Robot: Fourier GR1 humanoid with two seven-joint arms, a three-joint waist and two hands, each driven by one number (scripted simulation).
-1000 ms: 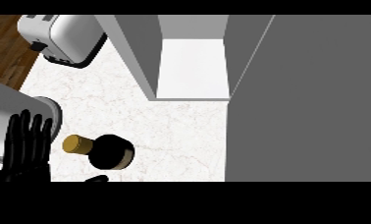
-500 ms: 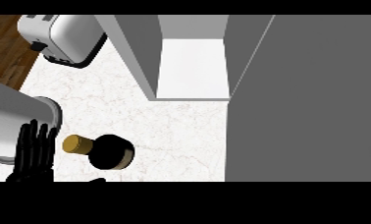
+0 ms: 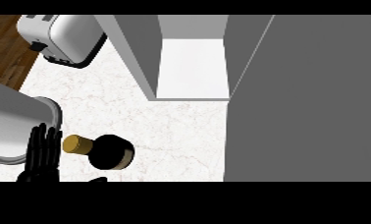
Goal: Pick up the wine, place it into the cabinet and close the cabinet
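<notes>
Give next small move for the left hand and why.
Probably ease the left hand rightward and curl round the wine bottle. The hand is open, fingers straight, just left of the bottle's gold cap, holding nothing; the bottle stands on the counter, and the cabinet is open.

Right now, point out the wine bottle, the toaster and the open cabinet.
wine bottle (image 3: pixel 111 152): head view, on its dark body beside the gold cap.
toaster (image 3: pixel 66 36): head view, on its silver top.
cabinet (image 3: pixel 193 68): head view, on the white shelf floor inside the opening.
</notes>
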